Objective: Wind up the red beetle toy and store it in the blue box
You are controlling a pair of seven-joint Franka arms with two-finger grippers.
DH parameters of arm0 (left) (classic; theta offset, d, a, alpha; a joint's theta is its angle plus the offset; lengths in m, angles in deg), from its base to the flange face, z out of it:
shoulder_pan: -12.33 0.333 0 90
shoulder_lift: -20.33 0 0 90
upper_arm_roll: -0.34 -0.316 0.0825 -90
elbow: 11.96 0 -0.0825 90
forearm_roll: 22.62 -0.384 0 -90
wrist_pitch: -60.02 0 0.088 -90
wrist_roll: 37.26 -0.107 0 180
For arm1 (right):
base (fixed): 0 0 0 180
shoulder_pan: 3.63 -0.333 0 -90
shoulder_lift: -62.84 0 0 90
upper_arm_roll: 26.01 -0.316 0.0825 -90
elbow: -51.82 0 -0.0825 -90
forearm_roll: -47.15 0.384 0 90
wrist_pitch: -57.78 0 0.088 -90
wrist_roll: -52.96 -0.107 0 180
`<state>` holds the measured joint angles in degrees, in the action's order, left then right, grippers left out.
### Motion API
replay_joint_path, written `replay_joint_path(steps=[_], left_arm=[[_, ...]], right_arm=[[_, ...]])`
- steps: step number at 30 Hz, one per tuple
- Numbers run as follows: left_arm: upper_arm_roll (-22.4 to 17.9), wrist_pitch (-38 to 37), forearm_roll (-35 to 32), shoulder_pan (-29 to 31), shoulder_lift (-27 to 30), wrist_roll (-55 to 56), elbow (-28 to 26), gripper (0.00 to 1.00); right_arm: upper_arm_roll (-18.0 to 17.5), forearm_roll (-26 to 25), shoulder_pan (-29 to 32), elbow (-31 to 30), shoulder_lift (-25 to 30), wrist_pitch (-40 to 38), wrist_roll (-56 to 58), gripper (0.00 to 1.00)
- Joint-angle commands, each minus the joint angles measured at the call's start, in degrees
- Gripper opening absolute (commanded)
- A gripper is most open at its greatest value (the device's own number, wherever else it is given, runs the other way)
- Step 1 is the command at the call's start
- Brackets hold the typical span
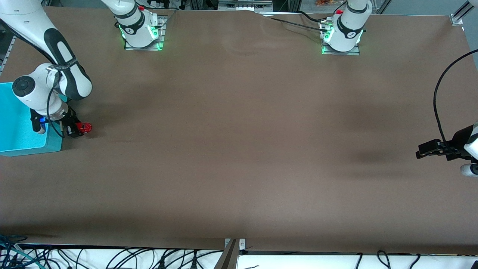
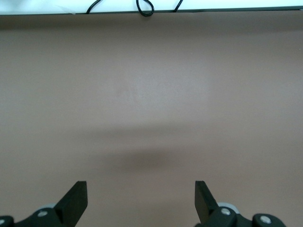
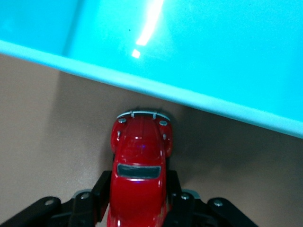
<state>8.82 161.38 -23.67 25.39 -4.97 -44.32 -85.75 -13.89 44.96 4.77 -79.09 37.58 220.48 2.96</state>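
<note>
Front view shows the broad brown surface [image 1: 239,149] first, with the blue box [image 1: 22,142] sitting at the right arm's end of it, only part of it in frame. It is a big, thick-walled plastic bin; I'd judge it stiff and steady enough to take a dropped toy without shifting.

Just beside the box wall, on the surface, sits the red beetle toy [image 1: 85,128], tiny against the bin. From the right wrist view the red beetle toy [image 3: 140,163] has its nose pointing at the blue box [image 3: 199,52] and nearly up against the wall, without quite touching as far as I can see.

The right pincer [image 1: 74,129] is down at the surface and clamped on the toy, one finger on each flank toward the rear of the body, over the doors and back wings. That looks like the sensible place to hold it: the sides are the flattest part. The shell is glossy, hard and rounded, so I'd expect it to be light but slippery, apt to squirt out forward or upward if squeezed on the curve. The wheels must stay free to roll for winding.

The left pincer [image 1: 425,151] waits over bare surface at the left arm's end, its jaws spread wide and holding nothing.
</note>
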Motion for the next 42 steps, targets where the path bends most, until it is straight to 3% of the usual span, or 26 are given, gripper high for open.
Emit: replay_joint_path(steps=[1,8,17,33,42], left_arm=[[-0.1,-0.4,-1.1,-0.1,0.3,-1.0,-0.1,1.00],[-0.2,-0.4,-1.1,-0.1,0.3,-1.0,-0.1,1.00],[-0.2,-0.4,-1.2,-0.1,0.3,-1.0,-0.1,1.00],[-0.1,-0.4,-1.2,-0.1,0.3,-1.5,-0.1,1.00],[-0.2,-0.4,-1.2,-0.2,0.3,-1.4,-0.1,1.00]], right_arm=[[0.0,-0.7,0.3,1.3,-0.4,-0.7,-0.8,0.00],[-0.1,-1.7,0.2,1.8,1.6,-4.5,-0.6,0.00],[-0.3,-7.9,0.1,2.9,5.3,-13.5,-0.3,0.00],[-2.9,-7.9,0.0,2.9,13.9,-28.2,8.6,0.00],[-3.4,-7.9,0.0,2.9,18.7,-36.4,19.3,0.00]])
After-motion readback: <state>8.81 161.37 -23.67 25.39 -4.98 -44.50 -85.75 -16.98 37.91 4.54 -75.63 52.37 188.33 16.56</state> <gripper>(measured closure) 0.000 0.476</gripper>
